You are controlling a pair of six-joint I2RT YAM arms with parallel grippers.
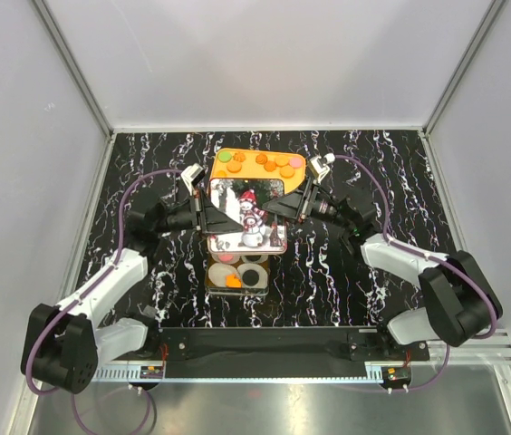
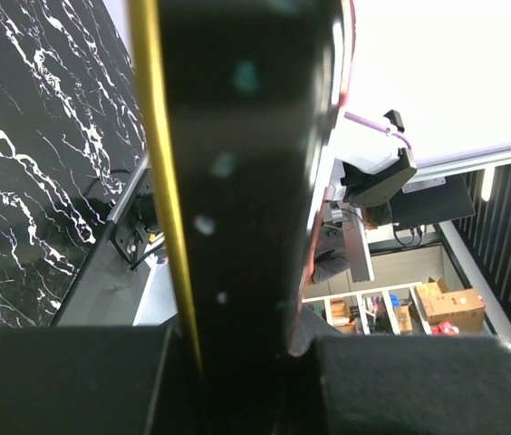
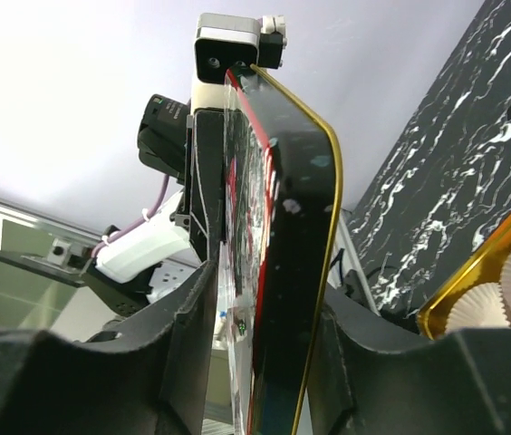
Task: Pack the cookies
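Holding snowman lid [image 1: 246, 216] raised above gold tin [image 3: 438, 313], likely for closing | left gripper [image 1: 207, 207] clenched on its left edge | right gripper [image 1: 298, 201] straddling right edge, grip unclear | cookies [image 1: 272, 165]: far orange tray [image 1: 248, 162], some in tin

The top view is evenly lit, probably from above; shadows are soft. The close dark panel [image 2: 237, 181] is rendered blurred.

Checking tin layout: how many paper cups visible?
4, two by two in the tin: near-left cup, near-right cup; far-left cup and far-right cup partly hidden by the lid.
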